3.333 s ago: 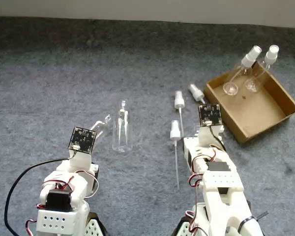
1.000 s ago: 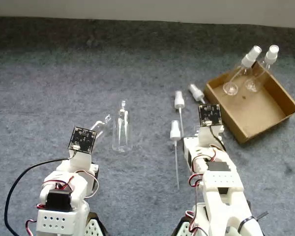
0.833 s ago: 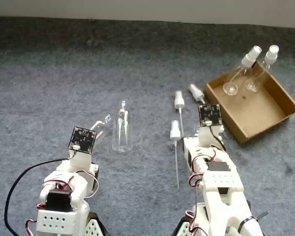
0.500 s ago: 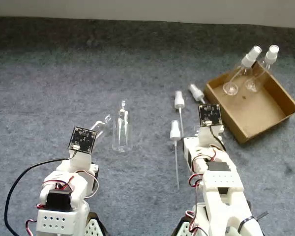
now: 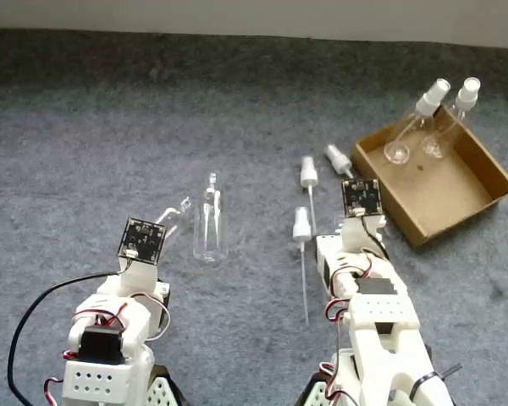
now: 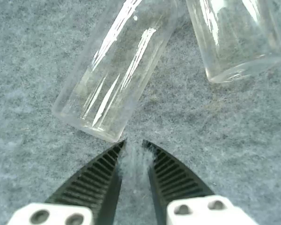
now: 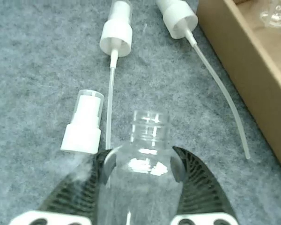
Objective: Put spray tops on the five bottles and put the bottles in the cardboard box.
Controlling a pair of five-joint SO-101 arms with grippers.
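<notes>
The right gripper (image 7: 143, 154), right of centre in the high view, clasps an uncapped bottle (image 7: 141, 180), while the left gripper (image 6: 133, 144), lower left, sits barely parted and empty.

Open-necked bottle (image 7: 143, 173) — between fingers (image 7: 199, 185)

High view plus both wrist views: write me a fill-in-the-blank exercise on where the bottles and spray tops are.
The cardboard box holds ____ capped bottles.
____ loose spray tops lie on the carpet.
The right gripper is shut on a bottle lacking a ____.
Two open bottles lie before the ____ arm.
Missing: two; three; spray top; left.
</notes>
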